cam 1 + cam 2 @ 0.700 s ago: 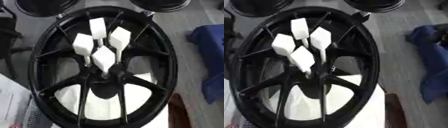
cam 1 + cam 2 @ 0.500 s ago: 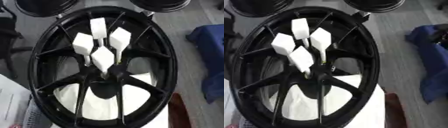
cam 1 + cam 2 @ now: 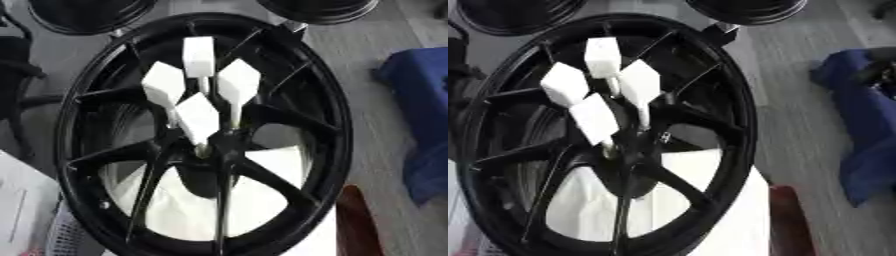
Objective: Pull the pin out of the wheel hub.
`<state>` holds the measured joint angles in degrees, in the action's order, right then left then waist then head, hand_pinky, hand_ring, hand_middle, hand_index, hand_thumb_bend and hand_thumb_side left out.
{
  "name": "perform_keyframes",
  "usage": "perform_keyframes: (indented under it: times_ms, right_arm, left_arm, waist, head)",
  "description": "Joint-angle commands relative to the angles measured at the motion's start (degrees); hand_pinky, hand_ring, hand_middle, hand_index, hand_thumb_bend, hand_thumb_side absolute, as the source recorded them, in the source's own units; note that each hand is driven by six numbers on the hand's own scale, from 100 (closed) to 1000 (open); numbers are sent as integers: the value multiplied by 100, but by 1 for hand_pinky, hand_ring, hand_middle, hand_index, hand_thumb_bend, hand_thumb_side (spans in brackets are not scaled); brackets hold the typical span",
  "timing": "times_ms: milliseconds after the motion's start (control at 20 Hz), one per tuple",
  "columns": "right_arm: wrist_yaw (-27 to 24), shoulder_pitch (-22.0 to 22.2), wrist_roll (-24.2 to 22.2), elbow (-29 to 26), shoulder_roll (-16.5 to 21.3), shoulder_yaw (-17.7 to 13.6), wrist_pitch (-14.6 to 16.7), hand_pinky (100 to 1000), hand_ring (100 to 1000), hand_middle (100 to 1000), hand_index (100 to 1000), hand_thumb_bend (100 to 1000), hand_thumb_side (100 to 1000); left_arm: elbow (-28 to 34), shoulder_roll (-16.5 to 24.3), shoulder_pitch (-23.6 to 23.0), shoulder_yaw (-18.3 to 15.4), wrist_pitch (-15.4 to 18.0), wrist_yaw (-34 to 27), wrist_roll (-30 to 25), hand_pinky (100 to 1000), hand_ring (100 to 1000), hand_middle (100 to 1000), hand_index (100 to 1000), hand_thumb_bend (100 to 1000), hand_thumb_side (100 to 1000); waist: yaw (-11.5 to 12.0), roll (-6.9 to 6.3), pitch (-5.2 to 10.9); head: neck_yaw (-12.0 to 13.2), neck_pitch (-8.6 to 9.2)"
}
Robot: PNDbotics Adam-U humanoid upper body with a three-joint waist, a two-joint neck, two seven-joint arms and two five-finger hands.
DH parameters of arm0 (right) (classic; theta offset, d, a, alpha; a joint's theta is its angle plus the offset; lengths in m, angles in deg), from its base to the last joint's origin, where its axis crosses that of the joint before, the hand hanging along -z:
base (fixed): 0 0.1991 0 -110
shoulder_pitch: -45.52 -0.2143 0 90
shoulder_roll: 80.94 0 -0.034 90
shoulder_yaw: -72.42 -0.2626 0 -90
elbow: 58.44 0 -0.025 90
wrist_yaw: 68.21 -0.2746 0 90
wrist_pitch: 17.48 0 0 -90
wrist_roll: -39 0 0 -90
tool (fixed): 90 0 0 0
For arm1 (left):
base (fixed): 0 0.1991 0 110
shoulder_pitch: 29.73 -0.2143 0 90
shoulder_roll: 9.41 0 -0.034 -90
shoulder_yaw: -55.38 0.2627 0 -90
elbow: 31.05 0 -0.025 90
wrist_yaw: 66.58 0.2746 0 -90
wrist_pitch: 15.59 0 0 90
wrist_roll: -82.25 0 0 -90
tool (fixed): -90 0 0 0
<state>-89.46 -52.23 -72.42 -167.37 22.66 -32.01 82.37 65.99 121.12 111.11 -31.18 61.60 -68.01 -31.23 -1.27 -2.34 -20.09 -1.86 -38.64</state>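
Grey floor surrounds a white worktop (image 3: 188, 210) carrying the black wheel hub (image 3: 206, 135). Four white-headed pins (image 3: 199, 117) stand at its centre, spreading toward twelve o'clock; other dark rims sit beyond. We see neither hand, so finger state cannot be told. We judge the nearest pin, apparently seated, wants a straight pull along its shaft.

No robot hand or arm in view.
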Motion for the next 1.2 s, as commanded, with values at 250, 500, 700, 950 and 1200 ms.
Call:
perform_keyframes:
  times_ms: [250, 500, 700, 950, 1200]
  right_arm:
    - [28, -37, -24, -87, 190, -31, -3, 815, 630, 589, 796, 100, 710]
    - [33, -38, -36, -77, 188, -26, -9, 815, 631, 589, 796, 100, 713]
    - [41, -33, -44, -70, 192, -22, -8, 815, 631, 589, 797, 100, 714]
    - [46, -45, -71, -58, 200, -3, -23, 816, 631, 589, 797, 100, 717]
    - [62, -44, -92, -44, 200, 4, -32, 816, 631, 589, 797, 100, 721]
  left_arm:
    - [52, 207, 77, -95, 18, 5, -21, 742, 701, 576, 745, 399, 591]
    - [124, 188, 139, 45, 64, 50, -199, 749, 706, 583, 748, 396, 576]
    - [298, 168, 258, 334, 156, 218, -542, 765, 722, 604, 760, 406, 565]
    - [452, 66, 511, 848, 515, 451, -1036, 782, 736, 646, 766, 407, 540]
    - [357, -116, 782, 1310, 891, 688, -1527, 796, 747, 655, 774, 398, 548]
  waist:
    - [0, 6, 125]
    - [-11, 1, 131]
    - [-26, -10, 138]
    - [-42, -35, 150]
    - [-63, -56, 154]
  head:
    - [2, 78]
    - [1, 76]
    - [14, 77]
    - [23, 77]
    - [36, 74]
